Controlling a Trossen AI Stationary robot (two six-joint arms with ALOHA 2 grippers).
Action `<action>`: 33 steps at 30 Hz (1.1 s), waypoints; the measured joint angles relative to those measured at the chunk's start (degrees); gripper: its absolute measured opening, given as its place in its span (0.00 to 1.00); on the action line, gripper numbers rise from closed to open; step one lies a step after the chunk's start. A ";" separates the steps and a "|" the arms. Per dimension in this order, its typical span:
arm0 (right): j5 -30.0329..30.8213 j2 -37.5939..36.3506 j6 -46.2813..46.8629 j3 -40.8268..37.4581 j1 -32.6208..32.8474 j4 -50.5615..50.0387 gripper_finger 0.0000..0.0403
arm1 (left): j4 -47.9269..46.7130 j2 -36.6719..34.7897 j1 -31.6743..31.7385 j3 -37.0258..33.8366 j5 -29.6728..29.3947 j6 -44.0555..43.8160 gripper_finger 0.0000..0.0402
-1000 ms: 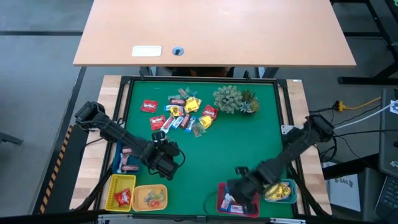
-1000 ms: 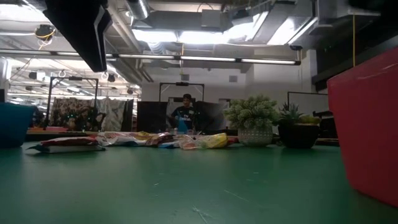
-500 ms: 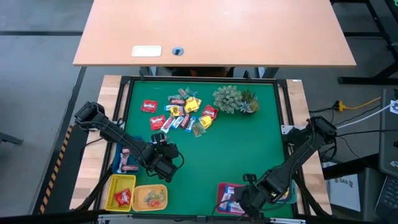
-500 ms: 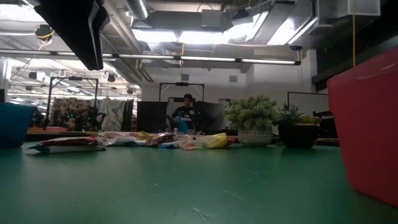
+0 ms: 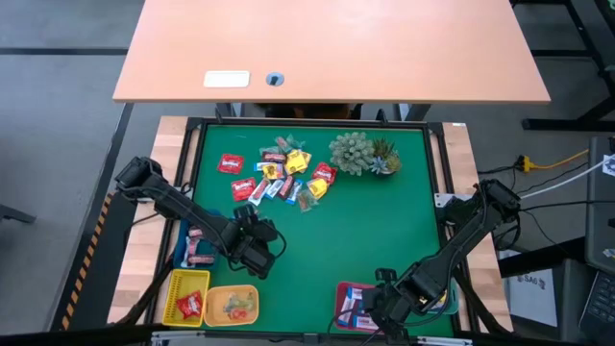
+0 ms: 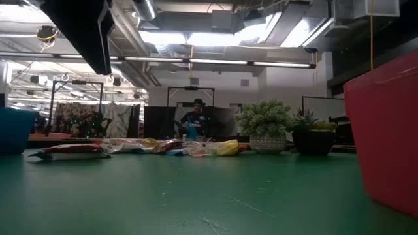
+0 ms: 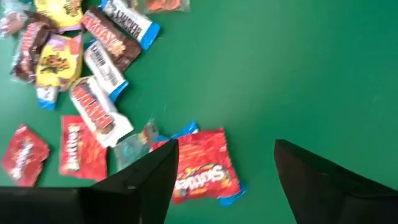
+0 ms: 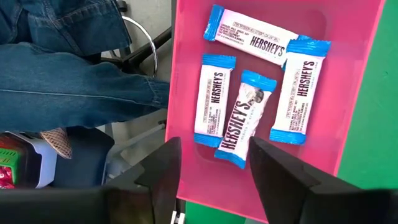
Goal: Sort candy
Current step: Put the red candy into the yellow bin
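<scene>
Sorting stage: loose pile of small wrapped candy [image 5: 282, 175] lying on the green table mat [image 5: 384, 231] at its far side, beside the spiky green potted plant [image 5: 360, 154].
Left gripper [image 5: 258, 242]: hovering over the mat on the near left, short of the pile, dark fingers [image 7: 140, 183] spread apart, nothing between them; red Skittles packet [image 7: 202, 165] lying flat just beyond the fingertips.
Right gripper [image 5: 373, 308]: poised above the pink plastic tray [image 8: 348, 81] at the near edge, fingers parted, empty.
Pink tray contents: four blue-and-white Hershey's bars [image 8: 245, 102] lying flat.
Near left trays: yellow basket tray [image 5: 176, 293] holding red packets, orange tray [image 5: 231, 304] beside it.
Beyond the table edge: a person's denim-clad legs [image 8: 68, 68].
</scene>
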 joint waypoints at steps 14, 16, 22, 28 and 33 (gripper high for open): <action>0.01 0.00 -0.04 0.00 0.00 0.02 0.47 | 12.66 0.02 0.04 -12.67 -0.33 -0.07 0.61; 0.01 0.00 -0.04 0.00 0.00 0.00 0.47 | 14.47 0.02 0.04 -13.99 -0.43 -0.10 0.61; 0.01 0.00 -0.04 0.00 0.00 0.01 0.47 | 21.10 0.02 0.04 -19.14 -0.52 -0.10 0.61; 0.01 0.00 -0.06 0.00 -0.02 0.02 0.47 | 25.53 0.04 0.77 -24.29 -0.98 -0.07 0.61; 0.02 0.00 -0.07 0.01 -0.01 0.02 0.47 | 26.14 -0.09 1.88 -26.04 -1.01 -0.29 0.61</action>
